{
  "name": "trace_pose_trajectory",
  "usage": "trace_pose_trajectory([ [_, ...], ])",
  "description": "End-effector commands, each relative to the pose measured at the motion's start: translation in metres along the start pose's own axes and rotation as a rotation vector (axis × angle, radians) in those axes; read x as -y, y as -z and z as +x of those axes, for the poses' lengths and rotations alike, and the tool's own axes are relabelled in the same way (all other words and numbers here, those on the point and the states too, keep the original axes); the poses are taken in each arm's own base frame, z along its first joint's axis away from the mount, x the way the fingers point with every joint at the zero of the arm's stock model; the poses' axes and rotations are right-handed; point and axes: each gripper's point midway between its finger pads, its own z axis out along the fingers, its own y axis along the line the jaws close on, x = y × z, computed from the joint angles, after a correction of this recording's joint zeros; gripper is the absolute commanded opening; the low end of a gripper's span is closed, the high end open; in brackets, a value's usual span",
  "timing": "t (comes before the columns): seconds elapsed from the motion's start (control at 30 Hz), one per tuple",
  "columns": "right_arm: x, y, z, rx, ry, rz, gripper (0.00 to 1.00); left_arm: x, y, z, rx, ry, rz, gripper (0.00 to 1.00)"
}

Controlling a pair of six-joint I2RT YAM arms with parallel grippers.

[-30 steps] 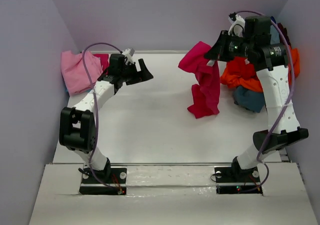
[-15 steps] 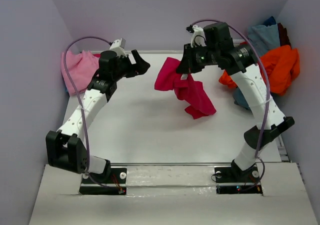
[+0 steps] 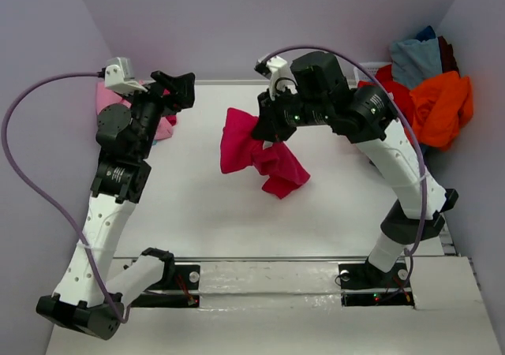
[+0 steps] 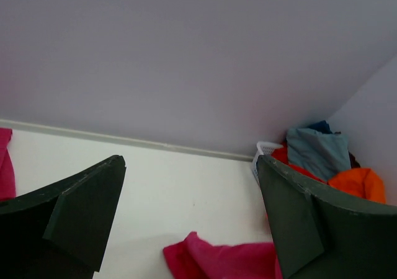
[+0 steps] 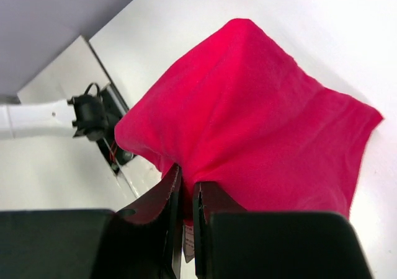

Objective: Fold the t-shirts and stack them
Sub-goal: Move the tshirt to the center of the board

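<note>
The right gripper (image 3: 263, 132), at upper centre of the top view, is clenched on the crimson-magenta t-shirt (image 3: 260, 156). In the right wrist view we see a pinch of cloth clamped between the two nearly closed fingers (image 5: 162, 199), with the rest of the garment spreading away from them in a loose, unfolded bunch. From above, the garment hangs below the gripper over the middle of the white table (image 3: 197, 205). Its lowest fold lies towards the centre of the frame, and we cannot tell whether that fold touches the surface. The left gripper (image 3: 175, 87), at upper left, is released, with its jaws spread wide and nothing between them. It is raised and points towards the back wall. A light pink t-shirt (image 3: 104, 97) lies bunched at the upper left edge of the table, partly hidden behind the left arm. The only container is a white basket (image 4: 262, 150) in the upper right corner, of which we see just a short piece of rim in the left wrist view. It is heaped above that rim with crumpled garments: a grey-blue t-shirt (image 3: 414, 55) on top, an orange t-shirt (image 3: 442, 106) spilling down the front, a red t-shirt (image 3: 393, 87) on the left side, and darker cloth at the back that we cannot identify.
</note>
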Motion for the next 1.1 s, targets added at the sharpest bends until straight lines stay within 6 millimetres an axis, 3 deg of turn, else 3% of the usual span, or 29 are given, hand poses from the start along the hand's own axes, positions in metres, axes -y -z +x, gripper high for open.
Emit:
trace_pose_trajectory([
  [0.0, -0.040, 0.046, -0.023, 0.165, 0.184, -0.055, 0.07, -0.011, 0.005, -0.017, 0.090, -0.038, -0.056, 0.99],
  [0.1, -0.024, 0.063, -0.040, 0.269, 0.173, 0.056, 0.07, -0.015, 0.005, -0.013, 0.081, -0.045, -0.072, 0.99],
  [0.23, 0.035, 0.091, -0.063, 0.397, 0.077, 0.424, 0.07, -0.018, 0.001, -0.004, 0.061, -0.042, -0.069, 0.99],
  [0.3, 0.057, 0.093, -0.066, 0.408, 0.027, 0.508, 0.07, -0.018, -0.001, 0.000, 0.051, -0.038, -0.066, 0.99],
  [0.43, 0.101, 0.073, -0.060, 0.348, -0.085, 0.569, 0.07, -0.019, -0.005, 0.008, 0.029, -0.034, -0.063, 0.99],
  [0.5, 0.124, 0.045, -0.047, 0.272, -0.125, 0.582, 0.07, -0.020, -0.005, 0.012, 0.020, -0.033, -0.065, 0.99],
  [0.53, 0.131, 0.036, -0.042, 0.244, -0.141, 0.576, 0.21, -0.021, -0.005, 0.014, 0.014, -0.037, -0.066, 0.99],
  [0.57, 0.136, 0.017, -0.031, 0.191, -0.146, 0.566, 0.58, -0.022, -0.005, 0.015, 0.011, -0.043, -0.067, 0.99],
  [0.6, 0.137, 0.008, -0.027, 0.173, -0.149, 0.555, 0.80, -0.023, -0.004, 0.016, 0.005, -0.048, -0.070, 0.99],
  [0.63, 0.134, -0.001, -0.023, 0.155, -0.153, 0.523, 0.95, -0.024, -0.004, 0.016, 0.003, -0.053, -0.073, 0.99],
  [0.67, 0.134, -0.006, -0.020, 0.148, -0.153, 0.512, 1.00, -0.024, -0.004, 0.016, 0.002, -0.058, -0.075, 0.99],
  [0.87, 0.136, -0.019, -0.011, 0.118, -0.171, 0.500, 1.00, -0.025, -0.005, 0.021, -0.013, -0.065, -0.072, 0.99],
  [1.03, 0.145, -0.041, 0.018, 0.033, -0.233, 0.518, 1.00, -0.016, -0.008, 0.057, -0.147, -0.008, 0.003, 0.99],
  [1.07, 0.146, -0.051, 0.038, -0.016, -0.247, 0.505, 1.00, -0.020, -0.007, 0.072, -0.186, 0.020, -0.005, 0.99],
])
